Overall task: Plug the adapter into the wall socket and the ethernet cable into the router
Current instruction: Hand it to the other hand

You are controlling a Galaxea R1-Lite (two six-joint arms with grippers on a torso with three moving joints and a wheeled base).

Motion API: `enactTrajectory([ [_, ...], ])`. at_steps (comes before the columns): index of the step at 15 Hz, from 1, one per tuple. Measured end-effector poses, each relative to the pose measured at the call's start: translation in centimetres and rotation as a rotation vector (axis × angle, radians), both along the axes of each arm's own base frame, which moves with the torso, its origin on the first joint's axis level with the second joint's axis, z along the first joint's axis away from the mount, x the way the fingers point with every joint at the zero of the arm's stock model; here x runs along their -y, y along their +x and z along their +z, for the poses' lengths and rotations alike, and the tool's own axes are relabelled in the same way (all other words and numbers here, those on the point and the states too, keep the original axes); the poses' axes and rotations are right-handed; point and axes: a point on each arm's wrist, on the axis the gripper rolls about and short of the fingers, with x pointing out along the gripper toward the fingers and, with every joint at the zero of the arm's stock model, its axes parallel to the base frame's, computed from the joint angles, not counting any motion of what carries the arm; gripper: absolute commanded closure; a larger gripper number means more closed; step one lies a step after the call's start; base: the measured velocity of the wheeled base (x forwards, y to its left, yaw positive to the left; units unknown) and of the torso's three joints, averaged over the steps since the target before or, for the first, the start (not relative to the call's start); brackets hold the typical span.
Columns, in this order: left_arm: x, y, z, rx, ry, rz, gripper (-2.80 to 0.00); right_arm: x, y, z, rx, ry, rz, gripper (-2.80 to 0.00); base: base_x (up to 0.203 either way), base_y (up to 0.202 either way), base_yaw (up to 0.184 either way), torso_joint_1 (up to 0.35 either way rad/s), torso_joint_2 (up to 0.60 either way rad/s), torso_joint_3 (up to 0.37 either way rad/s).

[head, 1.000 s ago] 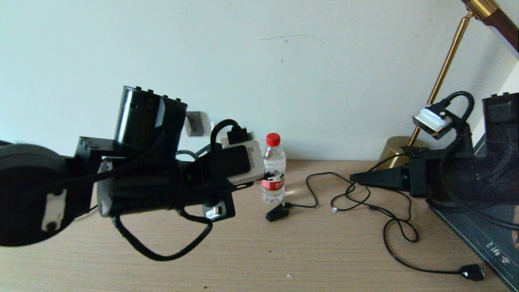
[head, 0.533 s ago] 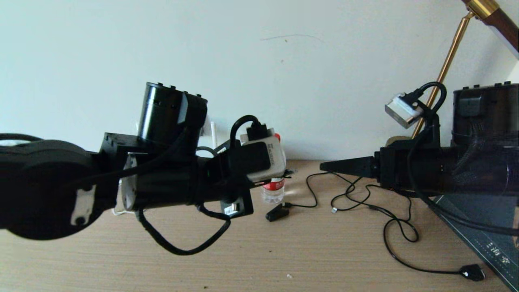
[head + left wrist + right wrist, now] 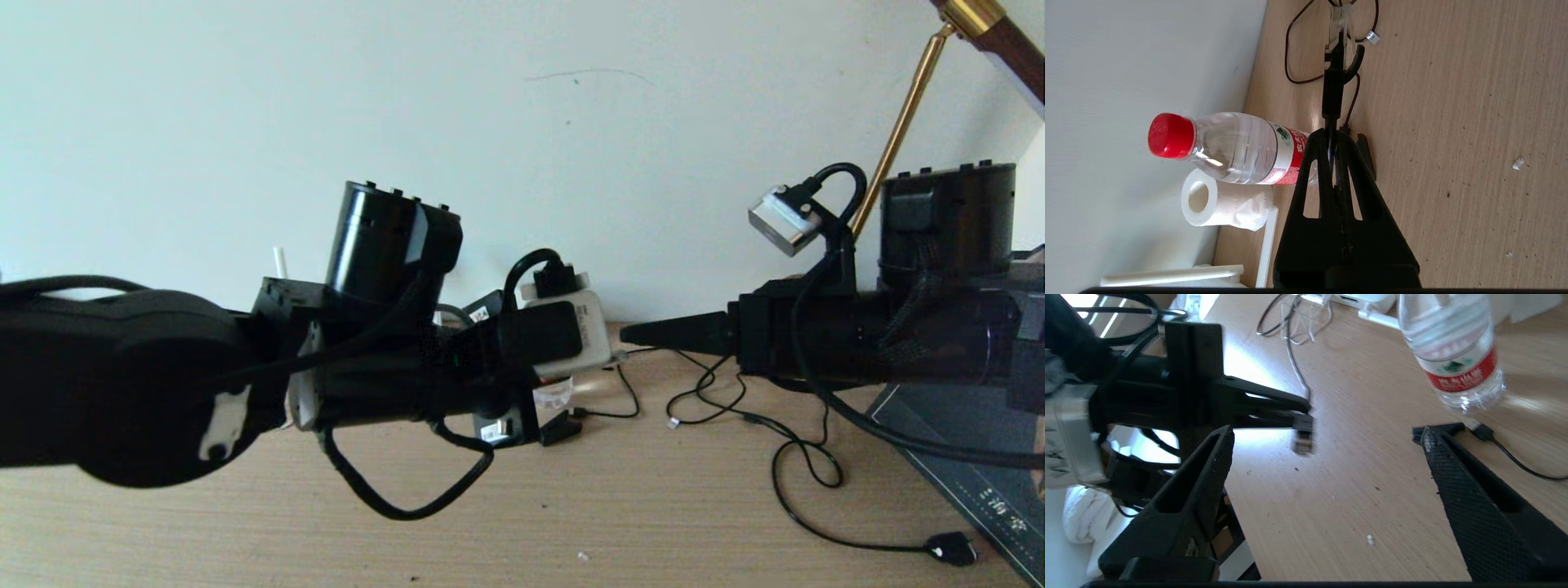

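Observation:
My left gripper (image 3: pixel 1331 131) is shut on the ethernet cable (image 3: pixel 1331 81). Its black connector sticks out past the fingertips and ends in a clear tip (image 3: pixel 1340 20). In the right wrist view that connector (image 3: pixel 1303 437) hangs from the left gripper (image 3: pixel 1301 410) above the wooden table. My right gripper (image 3: pixel 1323 433) is open and empty, facing the connector from close by; its fingers (image 3: pixel 665 333) point at the left wrist in the head view. Of the router I see only white antennas (image 3: pixel 1171 275) and one corner (image 3: pixel 1367 299). The adapter and the wall socket are hidden behind my left arm.
A water bottle (image 3: pixel 1229 147) with a red cap stands by the wall, with a paper roll (image 3: pixel 1220 204) beside it. A thin black cord (image 3: pixel 788 461) with a black clip plug (image 3: pixel 559 429) loops over the table (image 3: pixel 653 523). At the right are a brass lamp (image 3: pixel 898 122) and a dark mat (image 3: pixel 963 482).
My left arm has moved right with the cable, covering the wall socket and most of the bottle. My right arm has moved left towards it, and its jaws have opened wide.

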Motion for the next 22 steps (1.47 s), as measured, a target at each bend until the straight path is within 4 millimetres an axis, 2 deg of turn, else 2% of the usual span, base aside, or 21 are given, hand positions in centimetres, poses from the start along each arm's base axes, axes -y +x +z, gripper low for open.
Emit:
enactTrajectory([
  [11,0.7,0.7,-0.2,0.006,-0.004,-0.001,0.0,-0.9,0.4,-0.9,-0.019,0.001,0.027,-2.8,0.0,0.0,0.0,0.0,0.0,0.0],
  [22,0.5,0.0,0.3,0.016,-0.016,-0.014,0.0,-1.7,0.1,-1.2,-0.017,0.011,0.05,-2.8,0.0,0.0,0.0,0.0,0.0,0.0],
])
